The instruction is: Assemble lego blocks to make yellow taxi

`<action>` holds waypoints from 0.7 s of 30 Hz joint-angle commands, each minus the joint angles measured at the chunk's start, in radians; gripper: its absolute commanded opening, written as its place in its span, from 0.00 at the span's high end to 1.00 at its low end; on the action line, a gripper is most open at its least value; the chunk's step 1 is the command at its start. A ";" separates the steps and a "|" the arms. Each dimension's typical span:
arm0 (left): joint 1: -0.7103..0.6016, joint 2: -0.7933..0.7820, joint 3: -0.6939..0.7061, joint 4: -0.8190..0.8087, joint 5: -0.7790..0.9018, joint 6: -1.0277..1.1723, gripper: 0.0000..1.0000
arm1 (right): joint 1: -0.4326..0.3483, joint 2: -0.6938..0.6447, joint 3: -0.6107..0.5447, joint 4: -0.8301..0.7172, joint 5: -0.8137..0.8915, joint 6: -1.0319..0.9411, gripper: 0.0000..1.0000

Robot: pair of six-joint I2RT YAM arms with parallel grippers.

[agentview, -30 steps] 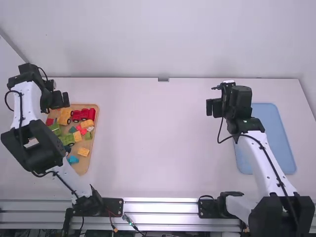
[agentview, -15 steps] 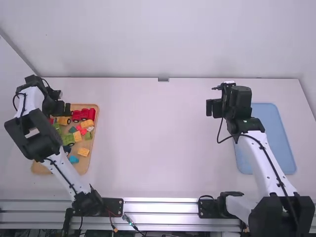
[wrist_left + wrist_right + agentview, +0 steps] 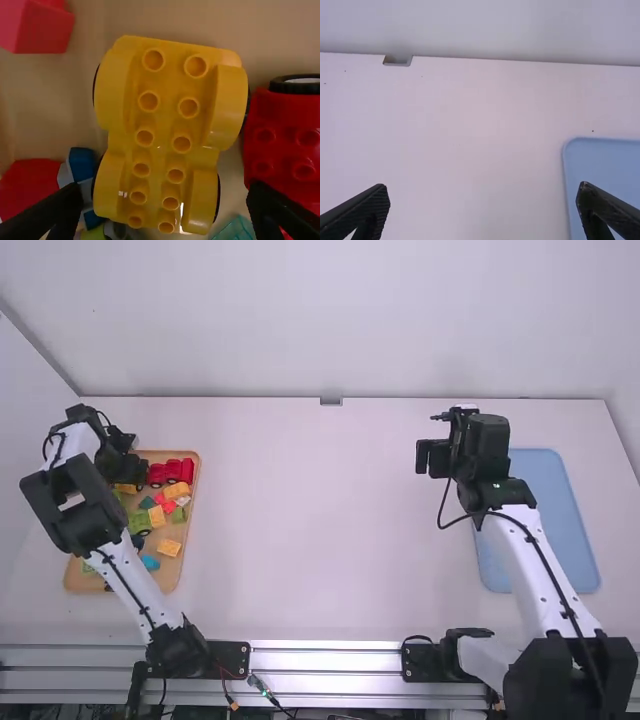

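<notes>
My left gripper is low over the far left part of the wooden tray, above the yellow car base. In the left wrist view the yellow wheeled base lies studs up between the spread fingers of my left gripper, which is open. A red wheeled piece lies right beside it. My right gripper stays above the table at the right, left of the blue tray; in the right wrist view that gripper is open and holds nothing.
The wooden tray also holds a red vehicle, an orange block, a blue block and several green pieces. A flat blue tray lies at the right, beside the right arm.
My left gripper has moved down and a little right, coming over the yellow car base. The right arm has kept practically still.
</notes>
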 commanded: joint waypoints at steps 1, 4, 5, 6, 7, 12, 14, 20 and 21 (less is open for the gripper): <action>0.000 0.010 0.018 -0.003 0.006 0.022 0.15 | 0.007 0.006 0.041 0.002 -0.020 0.006 0.01; 0.005 0.010 0.011 0.011 0.005 0.022 0.20 | 0.007 0.006 0.041 -0.002 -0.021 0.006 0.01; 0.004 0.010 0.005 0.018 0.004 0.023 0.20 | 0.007 0.006 0.041 -0.002 -0.020 0.006 0.01; 0.006 0.010 -0.006 0.032 0.002 0.023 0.19 | 0.006 0.006 0.041 -0.002 -0.021 0.006 0.01; 0.007 0.010 -0.010 0.037 0.002 0.023 0.19 | 0.006 0.006 0.041 -0.003 -0.020 0.007 0.01; 0.017 0.010 -0.074 0.110 0.012 0.048 0.19 | 0.007 0.006 0.041 -0.001 -0.021 0.006 0.01; 0.017 0.010 -0.092 0.128 0.013 0.048 0.19 | 0.007 0.006 0.041 0.001 -0.021 0.006 0.01; 0.023 0.010 -0.126 0.150 0.077 0.067 0.22 | 0.006 0.006 0.041 0.002 -0.020 0.007 0.01; 0.025 0.010 -0.130 0.146 0.081 0.067 0.22 | 0.006 0.006 0.041 0.002 -0.021 0.006 0.01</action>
